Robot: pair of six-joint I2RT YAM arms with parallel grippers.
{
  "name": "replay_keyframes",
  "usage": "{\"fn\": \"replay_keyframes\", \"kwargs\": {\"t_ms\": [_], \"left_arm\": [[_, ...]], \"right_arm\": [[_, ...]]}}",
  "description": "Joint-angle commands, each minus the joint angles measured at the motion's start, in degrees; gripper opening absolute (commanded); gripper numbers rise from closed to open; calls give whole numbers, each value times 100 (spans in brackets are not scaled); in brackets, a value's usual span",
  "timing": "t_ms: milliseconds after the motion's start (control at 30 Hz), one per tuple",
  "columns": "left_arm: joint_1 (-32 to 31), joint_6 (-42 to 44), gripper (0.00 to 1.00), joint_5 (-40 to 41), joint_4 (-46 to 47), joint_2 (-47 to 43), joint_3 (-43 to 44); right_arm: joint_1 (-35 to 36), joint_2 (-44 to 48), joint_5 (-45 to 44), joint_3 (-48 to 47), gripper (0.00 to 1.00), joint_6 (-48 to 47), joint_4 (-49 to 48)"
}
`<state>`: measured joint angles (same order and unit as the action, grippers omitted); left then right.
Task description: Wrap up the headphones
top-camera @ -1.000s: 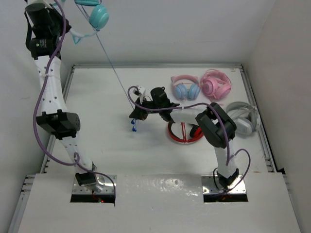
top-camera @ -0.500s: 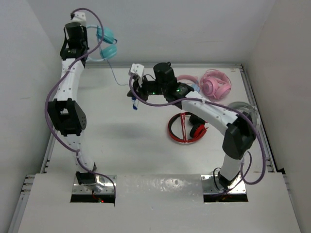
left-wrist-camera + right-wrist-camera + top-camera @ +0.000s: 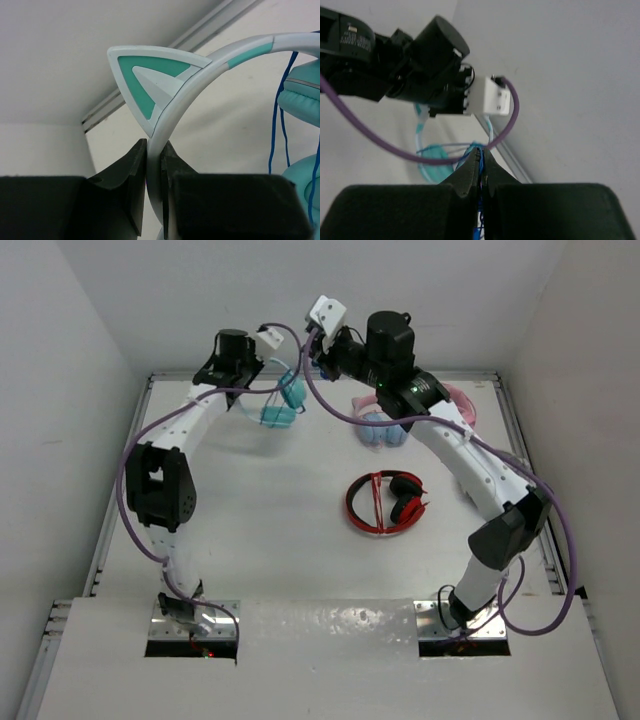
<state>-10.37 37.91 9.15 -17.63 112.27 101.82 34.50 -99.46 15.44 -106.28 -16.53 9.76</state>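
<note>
Headphones (image 3: 281, 406) were off the table (image 3: 250, 510), hanging over its far-left part near the back wall. The left gripper (image 3: 154, 156) was clamped on the headband (image 3: 172, 117), just below the cat ear (image 3: 150, 75). Ear cups hung below the band. The cable (image 3: 281, 125) ran as thin blue strands down past the cups, so some turns looked already on; I couldn't count them.

The right gripper (image 3: 480, 161) was high beside the left one, fingers pinched together with the blue cable between them.

Judgement: mid-wrap, one arm holding the headset, the other feeding cable. Next move needs the right gripper to carry the cable round the headset with light tension. The left must swing the headset too, and the arms' purple leads must stay clear.

The red headphones (image 3: 385, 502) lay mid-table, well apart.
</note>
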Motion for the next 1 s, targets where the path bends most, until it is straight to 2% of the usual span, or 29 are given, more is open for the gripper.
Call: {"fn": "replay_keyframes", "kwargs": {"t_ms": [0,100,167,200,233,300,333,367,500,667,833,967], "left_arm": [[-44,-81,0,-264,226,-312,434],[-53,-318,0,-335,-170,-144,628],[69,-871,0,-579,-616,75,1048],[166,-1465,0,-816,-819,302,1303],[411,-1827,0,-1471,-1221,435,1923],[667,-2818,0,-2220,-1567,890,2603],[790,-3120,0,-2381,-1768,1006,3163],[991,-3358,0,-2513,-1805,1095,3325],[1353,-4605,0,-2803,-1332,921,3169],[1705,-5687,0,-3120,-611,700,3168],[1986,-6322,0,-3349,-321,718,3511],[2118,-6296,0,-2701,-320,735,3809]], "right_arm": [[39,67,-42,-437,0,-201,-220],[39,189,55,-455,0,-201,-343],[39,278,204,-289,0,-236,-466],[39,391,231,-166,0,-219,-536],[39,436,231,87,0,-201,-615],[39,567,153,343,0,-114,-607],[48,620,135,606,0,-61,-615],[39,682,126,748,0,1,-668],[48,902,379,1407,0,491,-1097],[39,867,679,2347,0,1239,-1555],[39,561,503,3122,0,1609,-1969],[74,340,1144,3254,0,2057,-2073]]}}
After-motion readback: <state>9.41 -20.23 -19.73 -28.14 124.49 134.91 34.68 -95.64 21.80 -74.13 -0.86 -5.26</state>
